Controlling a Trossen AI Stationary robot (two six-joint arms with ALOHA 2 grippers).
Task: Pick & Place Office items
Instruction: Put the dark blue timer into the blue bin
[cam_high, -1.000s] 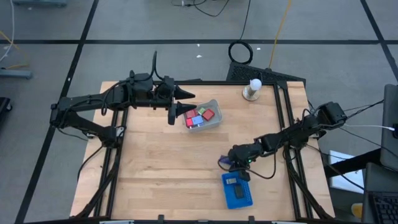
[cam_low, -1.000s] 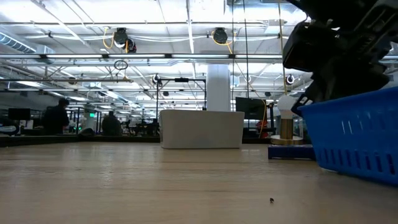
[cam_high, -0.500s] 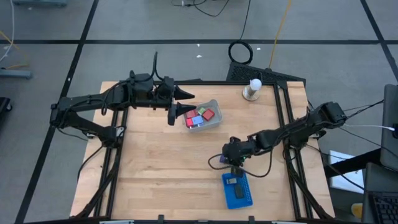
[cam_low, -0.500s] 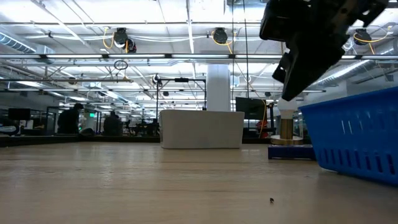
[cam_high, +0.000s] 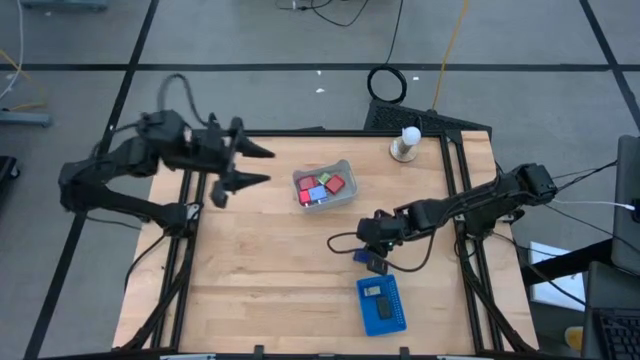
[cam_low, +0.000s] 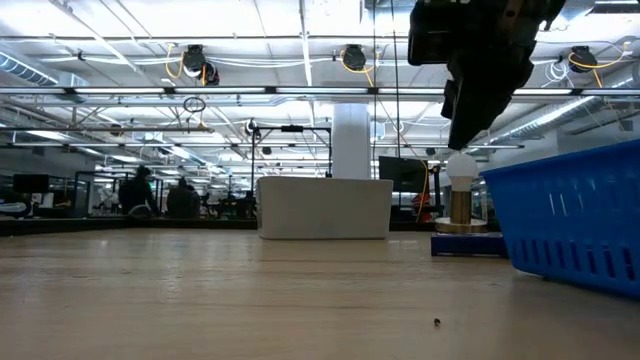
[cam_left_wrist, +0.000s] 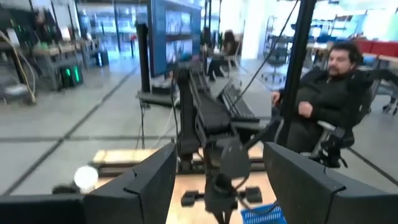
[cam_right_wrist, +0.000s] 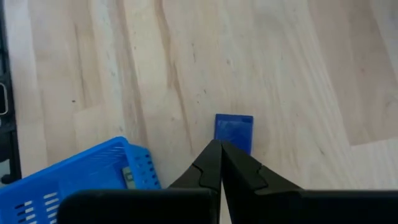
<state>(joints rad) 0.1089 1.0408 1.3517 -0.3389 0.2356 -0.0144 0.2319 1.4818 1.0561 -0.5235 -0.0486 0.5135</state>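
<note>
Two dark robot arms work over a pale wooden worktop (cam_high: 270, 260) seen from above. The left gripper (cam_high: 250, 165) hangs near the worktop's far left corner with its two fingers parted and nothing between them, its wrist camera looking across the worktop toward a seated person (cam_left_wrist: 323, 106) in the room beyond. The right gripper (cam_high: 372, 250) sits out over the middle of the worktop, its fingers pressed together and empty, their tips pointing down at a small dark blue piece (cam_right_wrist: 234, 132) that lies flat on the bare wood just off the tips; whether the tips touch it cannot be told. That piece (cam_high: 371, 263) rests between the two containers, just beyond the far end of the bright blue tray (cam_high: 384, 312), which lies by the near edge and carries a lighter item (cam_high: 372, 292) at its far end and a dark one nearer the near end. Most of the office items (cam_high: 322, 187), red, blue and green blocks, sit heaped inside the pale translucent bin (cam_high: 345, 167) toward the far edge, well apart from the left gripper. A white-topped stand (cam_high: 406, 143) occupies the far right corner. From table height, the bin (cam_low: 324, 208) stands mid-worktop with the tray's slotted wall (cam_low: 570, 220) close at right.
</note>
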